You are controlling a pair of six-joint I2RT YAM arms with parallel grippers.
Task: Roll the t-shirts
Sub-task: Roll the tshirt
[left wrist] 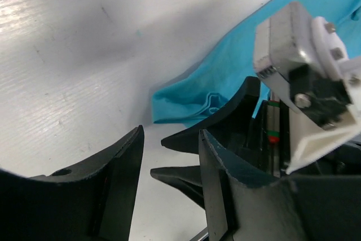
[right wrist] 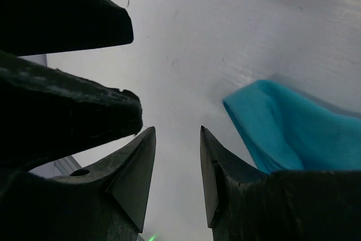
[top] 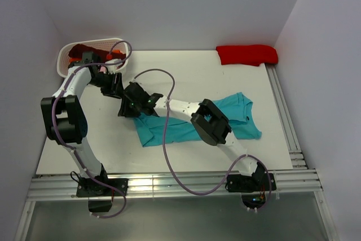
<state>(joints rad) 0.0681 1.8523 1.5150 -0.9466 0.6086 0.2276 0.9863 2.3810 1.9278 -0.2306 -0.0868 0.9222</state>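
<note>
My left gripper [top: 117, 90] hung over the white table [top: 186, 71] near the basket, its jaws apart with nothing clamped between them; in its own wrist view [left wrist: 170, 134] the bare tabletop and the black fingers of the other tool showed through the gap. My right gripper [top: 125, 108] reached across from the other side and sat just beside the left one, nearly nose to nose with it; its jaws were likewise parted by a narrow gap [right wrist: 177, 134] and held nothing.

The teal t-shirt [top: 240, 111] lay spread across the middle of the table, partly under my right forearm, its neck toward the right and its left edge close to both tools; a folded corner of it [right wrist: 293, 134] lay just to the side of my right finger, outside the gap, and I could not tell whether cloth and finger touched. From the left wrist the same corner [left wrist: 192, 97] showed beyond the right tool's fingers.

A red t-shirt [top: 246, 55] sat bundled at the far right corner, well apart from the teal one; the white basket [top: 98, 41] at the far left held maroon cloth [top: 84, 49] and orange cloth [top: 117, 53].
</note>
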